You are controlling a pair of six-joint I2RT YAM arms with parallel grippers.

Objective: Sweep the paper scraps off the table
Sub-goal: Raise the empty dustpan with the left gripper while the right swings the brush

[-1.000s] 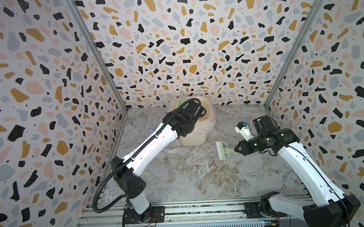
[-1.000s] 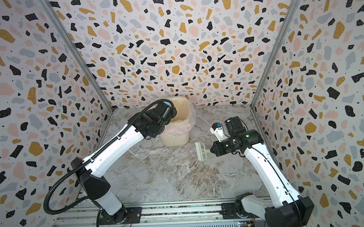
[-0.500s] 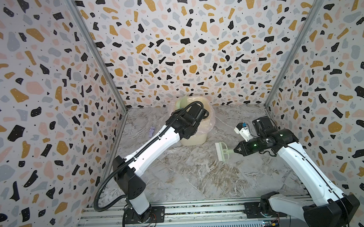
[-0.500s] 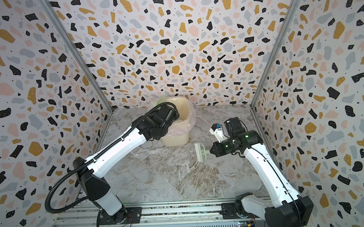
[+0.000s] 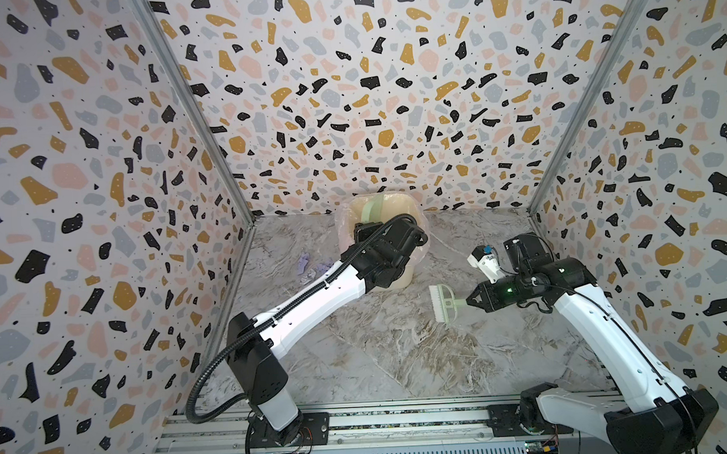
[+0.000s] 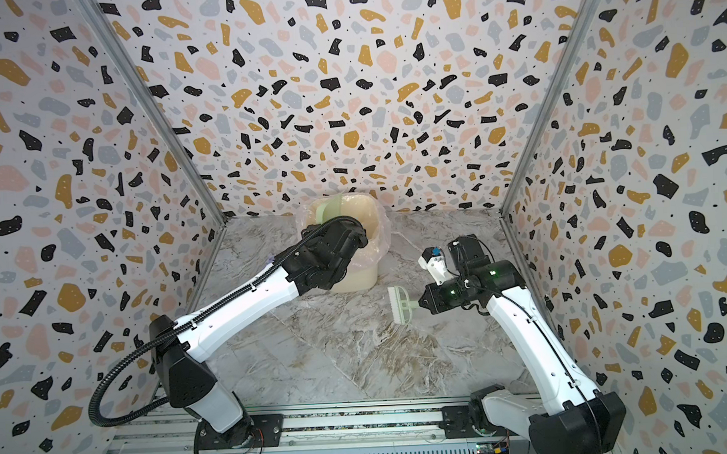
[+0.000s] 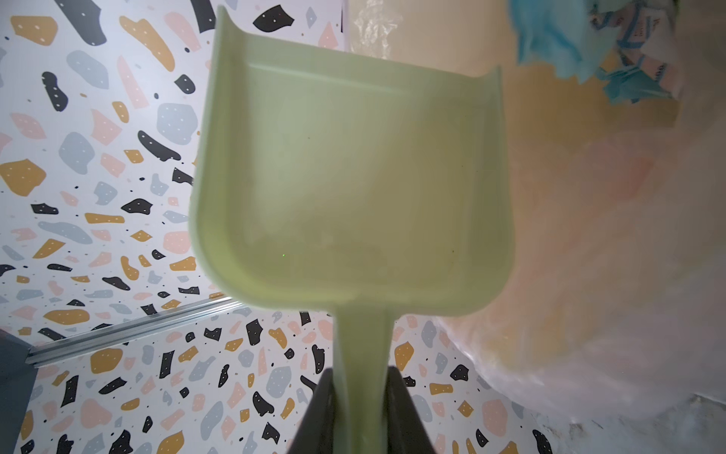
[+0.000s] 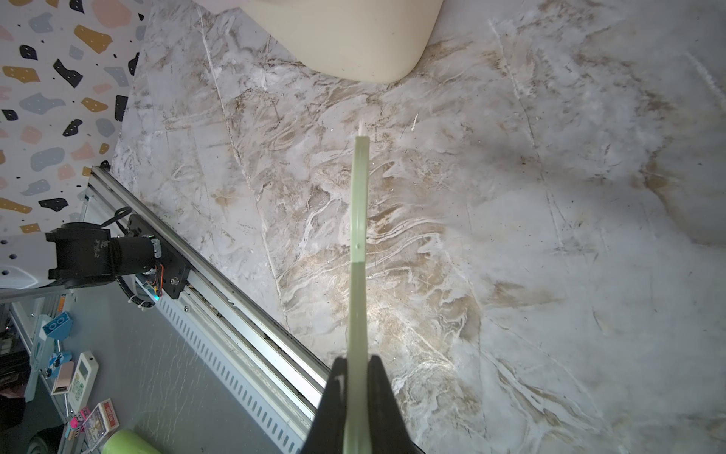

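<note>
We find the left gripper (image 7: 361,397) closed narrowly on the handle of the pale green dustpan (image 7: 353,177), one finger pressing each side of it. The dustpan is held raised and tilted over the cream bin (image 5: 397,279), which stands on the surface (image 5: 399,360) at the middle of its far edge. In both top views the pan's blade shows within the bin's mouth. A pink translucent liner (image 5: 417,255) drapes over the bin's rim. Of the paper scraps (image 7: 581,43), we note light blue and printed pieces lying inside the lined bin, beyond the pan's lip. Several lavender scraps (image 5: 304,265) lie on the surface near its left edge, toward the far-left corner. They are just beside the left arm (image 5: 314,304) and apart from the bin. The right gripper (image 8: 357,377) is clamped fully on the thin handle of a small pale green brush (image 5: 441,303). The brush is held between the bin and the right edge of the surface, with its bristle head pointing toward the left edge. We cannot tell whether the bristles touch the surface.
</note>
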